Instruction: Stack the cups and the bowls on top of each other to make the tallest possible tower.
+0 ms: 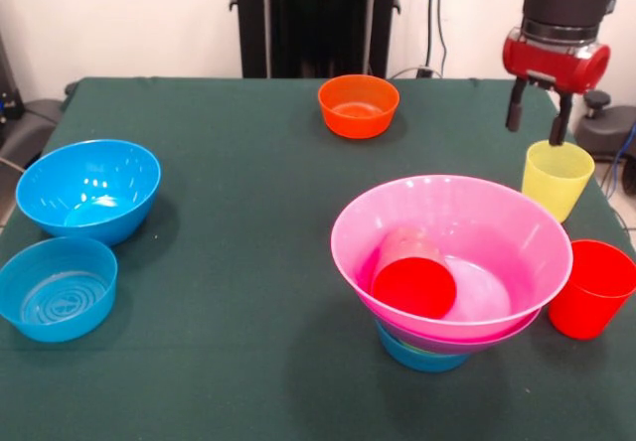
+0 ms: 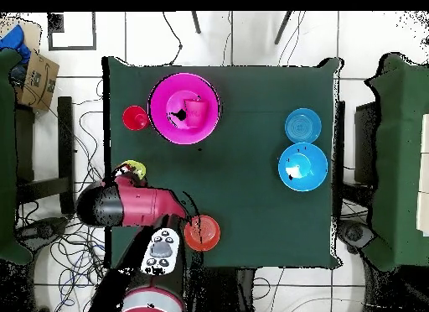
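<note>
The jaws were held apart just above the yellow cup at the right of the bench. A red cup was seen lying inside the big pink bowl on the tower.

front view: bright, even light from above. soft shadows sit close under the bowls on the worktop. small white glare spots inside the big blue bowl; a broad pale sheen on the inner wall of the pink bowl. edges slightly soft overall. overhead view: floor tiles washed out to near white, worktop dark and flat, colours strongly saturated, faint highlight in the blue bowl.
</note>
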Robot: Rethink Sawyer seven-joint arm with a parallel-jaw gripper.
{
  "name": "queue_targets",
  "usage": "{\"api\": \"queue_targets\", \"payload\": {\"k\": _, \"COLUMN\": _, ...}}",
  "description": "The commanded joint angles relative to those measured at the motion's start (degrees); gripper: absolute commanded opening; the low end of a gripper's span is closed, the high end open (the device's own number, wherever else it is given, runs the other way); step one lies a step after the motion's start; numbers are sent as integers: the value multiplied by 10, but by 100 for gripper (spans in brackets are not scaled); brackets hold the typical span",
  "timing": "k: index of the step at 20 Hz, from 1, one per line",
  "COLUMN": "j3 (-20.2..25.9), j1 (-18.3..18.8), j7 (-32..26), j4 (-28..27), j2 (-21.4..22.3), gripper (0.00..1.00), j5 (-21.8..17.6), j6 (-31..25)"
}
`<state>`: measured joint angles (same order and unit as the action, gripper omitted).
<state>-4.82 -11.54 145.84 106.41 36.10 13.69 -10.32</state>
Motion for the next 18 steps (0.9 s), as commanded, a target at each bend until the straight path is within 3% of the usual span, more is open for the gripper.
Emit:
{"api": "queue_targets", "payload": {"k": 1, "j3": 73, "j1": 3, "j7": 93, "j4": 26, "j2": -13, "gripper": 100, "j5": 29, "j6": 26}}
{"api": "queue_targets", "payload": {"k": 7, "j3": 85, "j1": 14, "j7": 88, "j4": 31, "j2": -36, "gripper": 100, "j5": 20, "j6": 60}}
{"api": "queue_targets", "payload": {"k": 18, "j3": 79, "j1": -10, "j7": 95, "j4": 26, "j2": -60, "gripper": 100, "j5": 35, "j6": 80}}
